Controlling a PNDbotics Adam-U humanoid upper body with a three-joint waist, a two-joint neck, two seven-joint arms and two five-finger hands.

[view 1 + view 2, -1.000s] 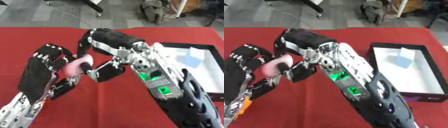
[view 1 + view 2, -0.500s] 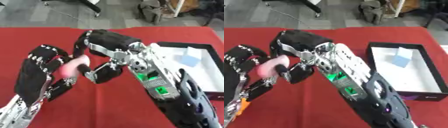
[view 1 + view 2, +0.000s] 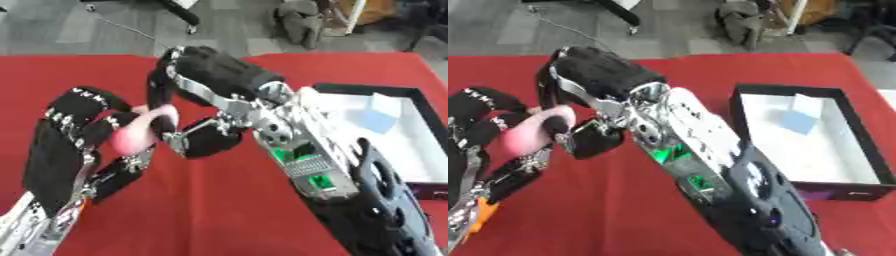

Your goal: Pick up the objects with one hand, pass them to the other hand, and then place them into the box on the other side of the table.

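Red table point(image 3: 219, 210), grey floor beyond. Left hand point(image 3: 74, 150) curled round pink object point(image 3: 140, 132), mid-air, left of centre. Right hand point(image 3: 197, 100) meets it, fingers bent onto same pink object. Black box point(image 3: 750, 95) at right edge, blue piece point(image 3: 798, 120) inside.

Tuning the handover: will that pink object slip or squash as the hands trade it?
The pink object looks rounded and smooth, so it may slip or roll between fingers. It keeps its shape between the left hand and right hand, suggesting it is fairly stiff, probably light.
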